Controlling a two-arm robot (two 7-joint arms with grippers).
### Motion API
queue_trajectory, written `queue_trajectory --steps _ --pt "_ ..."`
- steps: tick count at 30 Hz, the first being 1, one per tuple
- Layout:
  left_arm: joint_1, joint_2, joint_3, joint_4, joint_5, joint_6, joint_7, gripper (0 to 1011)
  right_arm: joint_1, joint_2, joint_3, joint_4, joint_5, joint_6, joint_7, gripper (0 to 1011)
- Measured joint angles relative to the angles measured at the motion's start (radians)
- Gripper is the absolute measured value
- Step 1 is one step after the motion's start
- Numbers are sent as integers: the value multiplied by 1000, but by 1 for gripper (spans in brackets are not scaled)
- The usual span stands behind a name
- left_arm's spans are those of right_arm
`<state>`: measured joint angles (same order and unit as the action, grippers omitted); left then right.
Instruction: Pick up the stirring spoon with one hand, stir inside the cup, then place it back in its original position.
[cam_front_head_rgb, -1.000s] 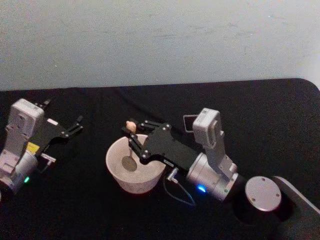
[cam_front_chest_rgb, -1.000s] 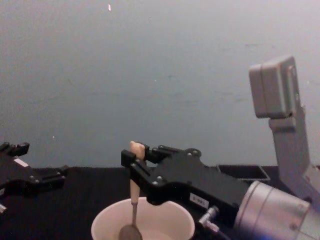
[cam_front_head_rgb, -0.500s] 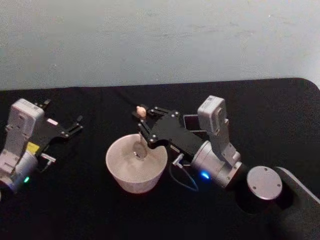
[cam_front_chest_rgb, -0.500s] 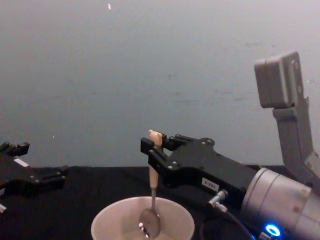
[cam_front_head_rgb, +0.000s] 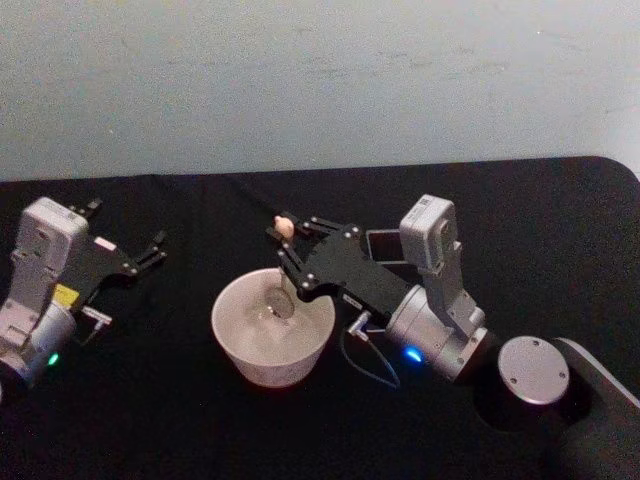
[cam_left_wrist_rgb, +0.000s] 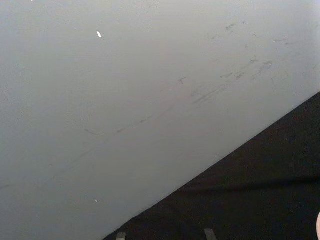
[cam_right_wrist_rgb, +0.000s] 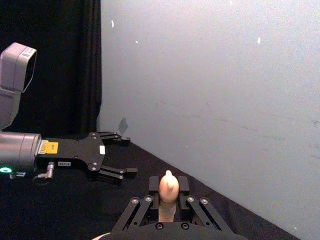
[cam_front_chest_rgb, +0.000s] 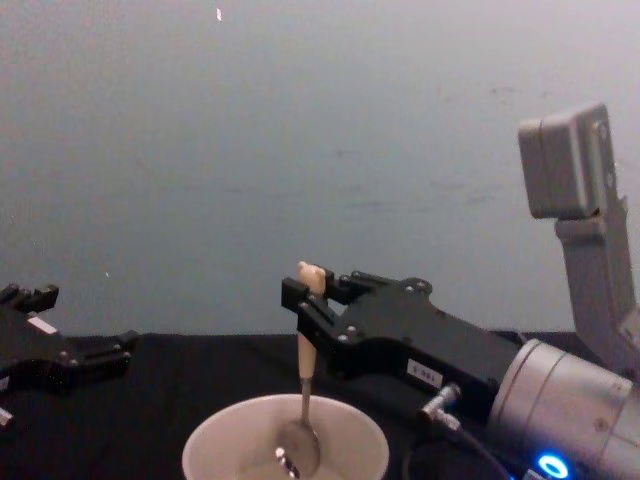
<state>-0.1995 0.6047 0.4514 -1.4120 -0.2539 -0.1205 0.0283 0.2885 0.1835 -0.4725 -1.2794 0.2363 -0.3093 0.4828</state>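
Observation:
The stirring spoon (cam_front_chest_rgb: 305, 360) hangs upright with its beige bear-topped handle (cam_front_head_rgb: 286, 229) clamped in my right gripper (cam_front_chest_rgb: 308, 298), which is shut on it. Its shiny metal bowl (cam_front_head_rgb: 277, 301) dips inside the wide cream cup (cam_front_head_rgb: 272, 328), toward the cup's right side. The right wrist view looks down on the handle's bear head (cam_right_wrist_rgb: 168, 187) between the black fingers (cam_right_wrist_rgb: 182, 185). The dark grey square holder (cam_front_head_rgb: 384, 245) stands just behind my right arm, partly hidden by it. My left gripper (cam_front_head_rgb: 153, 250) rests open at the table's left, well apart from the cup.
A black cloth covers the table (cam_front_head_rgb: 180, 410), with a pale wall (cam_front_head_rgb: 320, 80) behind it. A round grey metal disc (cam_front_head_rgb: 534, 369) on a dark base sits at the front right. A thin cable (cam_front_head_rgb: 372, 365) loops below my right wrist beside the cup.
My right gripper carried the spoon from the cup's left-centre toward its right side and slightly back, and is still moving. The left arm has not moved.

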Motion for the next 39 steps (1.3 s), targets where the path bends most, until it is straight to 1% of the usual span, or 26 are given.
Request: queue_trajectory --steps 4,8,9,14,18,22,27,28,33,34,39 --pt "0 0 0 0 0 0 0 1001 -7 7 6 -26 12 2 8 212" --pt "0 0 0 0 0 0 0 1001 -17 32 19 -95 40 15 25 212" --pt "0 0 0 0 0 0 0 1001 -17 32 19 -95 40 15 25 212" --pt "0 0 0 0 0 0 0 1001 -29 72 47 -203 91 40 39 212" --pt "0 0 0 0 0 0 0 1001 -35 92 63 -250 116 47 43 212" --pt "0 0 0 0 0 0 0 1001 -44 125 88 -303 146 52 44 212" --pt "0 0 0 0 0 0 0 1001 -53 155 112 -337 166 53 42 212" --pt "0 0 0 0 0 0 0 1001 -58 165 121 -346 171 53 39 212" --pt "0 0 0 0 0 0 0 1001 -76 195 148 -370 179 55 27 212" --pt "0 0 0 0 0 0 0 1001 -84 204 158 -379 180 59 20 212" --pt "0 0 0 0 0 0 0 1001 -110 227 182 -404 185 79 1 212"
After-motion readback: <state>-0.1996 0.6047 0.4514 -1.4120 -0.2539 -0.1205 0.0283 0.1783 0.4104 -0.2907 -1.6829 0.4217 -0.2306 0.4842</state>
